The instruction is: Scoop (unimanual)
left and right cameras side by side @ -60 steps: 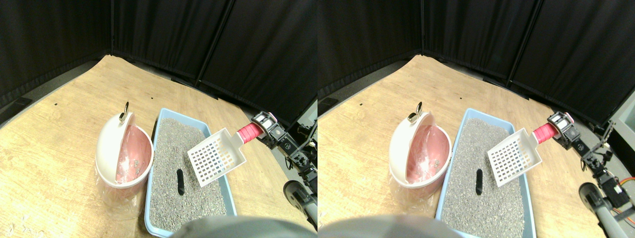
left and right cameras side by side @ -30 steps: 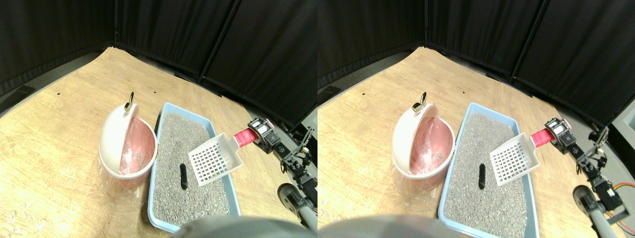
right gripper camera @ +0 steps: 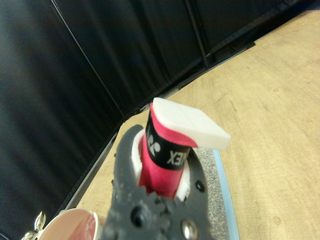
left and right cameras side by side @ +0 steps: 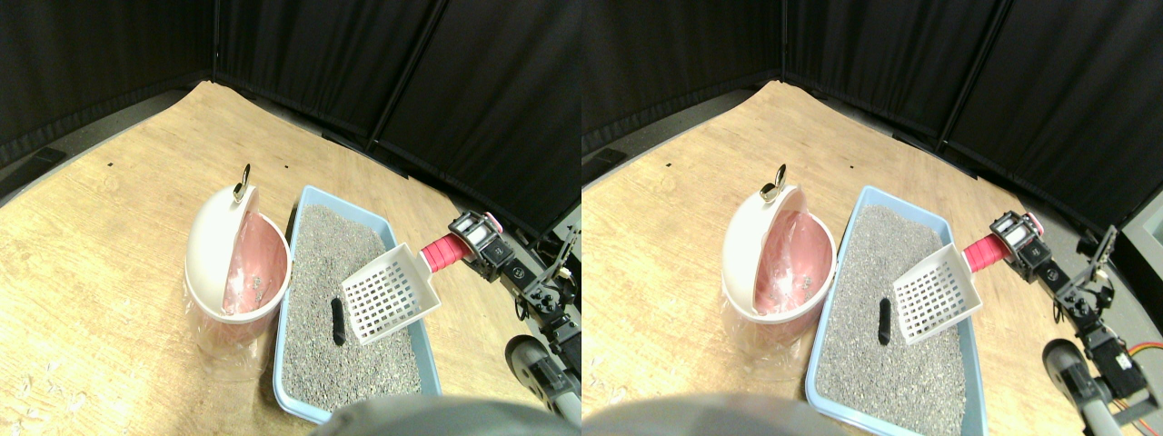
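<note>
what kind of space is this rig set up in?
Likely an indoor lab test area: black curtain panels wall off a plywood floor, where a staged blue litter tray, a pink swing-lid bin and a white slotted scoop are set out.

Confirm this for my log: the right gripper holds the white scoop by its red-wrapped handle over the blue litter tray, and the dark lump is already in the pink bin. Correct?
Not quite. In the stereo pair view the dark lump lies on the litter in the blue litter tray, just left of the white scoop, not in the pink bin. The rest holds: the right gripper holds the scoop by its red-wrapped handle over the tray.
</note>
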{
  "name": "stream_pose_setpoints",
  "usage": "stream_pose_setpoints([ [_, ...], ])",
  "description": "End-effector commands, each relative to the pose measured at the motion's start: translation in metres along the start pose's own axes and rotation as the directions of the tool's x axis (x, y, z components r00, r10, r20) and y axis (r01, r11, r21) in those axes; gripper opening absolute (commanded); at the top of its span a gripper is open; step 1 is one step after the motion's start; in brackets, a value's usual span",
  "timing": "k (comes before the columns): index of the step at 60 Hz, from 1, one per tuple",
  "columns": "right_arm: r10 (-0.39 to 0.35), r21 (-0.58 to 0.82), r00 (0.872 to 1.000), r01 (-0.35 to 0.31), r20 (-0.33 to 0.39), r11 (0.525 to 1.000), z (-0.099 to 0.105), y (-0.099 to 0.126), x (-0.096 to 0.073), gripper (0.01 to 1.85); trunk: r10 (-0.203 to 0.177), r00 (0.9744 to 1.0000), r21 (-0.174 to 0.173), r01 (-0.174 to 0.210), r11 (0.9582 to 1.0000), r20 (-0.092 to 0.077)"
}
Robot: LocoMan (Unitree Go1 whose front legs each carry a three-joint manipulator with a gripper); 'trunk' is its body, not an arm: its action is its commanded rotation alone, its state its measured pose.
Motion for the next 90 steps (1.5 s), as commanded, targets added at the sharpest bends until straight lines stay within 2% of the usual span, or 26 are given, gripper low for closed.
stream_pose_setpoints([
  [1,0.034,-0.018,0.998,-0.033,0.048,0.999,0.004,0.008,0.002,0.06,0.019,0.9996,-0.014,-0.019,0.9997,-0.022],
  [20,0.068,-0.072,0.997,-0.065,0.036,0.995,0.005,0.017,0.005,0.06,0.012,0.9996,-0.014,-0.012,0.9998,-0.026],
  [26,0.095,-0.063,0.995,-0.095,0.006,0.993,0.005,0.029,0.005,0.06,0.016,0.9992,-0.021,-0.017,0.9996,-0.036],
  [29,0.130,-0.015,0.992,-0.130,-0.005,0.991,0.001,0.041,0.007,0.06,0.021,0.9989,-0.027,-0.022,0.9994,-0.042],
  [35,0.154,0.027,0.988,-0.153,-0.024,0.988,-0.003,0.060,0.011,0.06,0.035,0.9980,-0.043,-0.038,0.9984,-0.053],
  [43,0.166,0.048,0.985,-0.164,-0.053,0.985,-0.009,0.078,0.013,0.10,0.052,0.9968,-0.060,-0.056,0.9967,-0.060],
  [46,0.176,0.076,0.983,-0.172,-0.051,0.982,-0.011,0.085,0.013,0.06,0.057,0.9962,-0.062,-0.061,0.9962,-0.065],
  [55,0.191,0.110,0.980,-0.183,-0.059,0.977,-0.017,0.097,0.015,0.06,0.063,0.9962,-0.063,-0.067,0.9958,-0.060],
  [65,0.132,0.197,0.988,-0.115,-0.078,0.974,-0.025,0.085,0.017,0.06,0.055,0.9971,-0.058,-0.058,0.9966,-0.052],
  [68,0.066,0.214,0.991,-0.040,-0.118,0.976,-0.027,0.079,0.017,0.06,0.051,0.9975,-0.053,-0.053,0.9972,-0.050],
  [72,0.060,0.238,0.996,-0.041,-0.073,0.970,-0.032,0.069,0.019,0.06,0.040,0.9980,-0.045,-0.042,0.9981,-0.049],
  [79,0.020,0.278,0.997,0.003,-0.078,0.960,-0.031,0.057,0.016,0.06,0.030,0.9988,-0.038,-0.032,0.9988,-0.039],
  [80,0.002,0.353,0.997,0.024,-0.076,0.935,-0.032,0.051,0.015,0.06,0.028,0.9989,-0.037,-0.030,0.9989,-0.037],
  [83,-0.006,0.377,0.998,0.029,-0.064,0.926,-0.032,0.048,0.014,0.06,0.025,0.9990,-0.035,-0.026,0.9990,-0.036],
  [88,-0.044,0.500,0.997,0.073,-0.070,0.863,-0.033,0.041,0.011,0.06,0.020,0.9993,-0.031,-0.021,0.9993,-0.030],
  [89,-0.044,0.500,0.997,0.073,-0.070,0.863,-0.033,0.041,0.011,0.06,0.018,0.9994,-0.030,-0.019,0.9994,-0.029],
  [90,-0.067,0.528,0.994,0.104,-0.087,0.843,-0.034,0.039,0.011,0.06,0.018,0.9994,-0.030,-0.019,0.9994,-0.029],
])
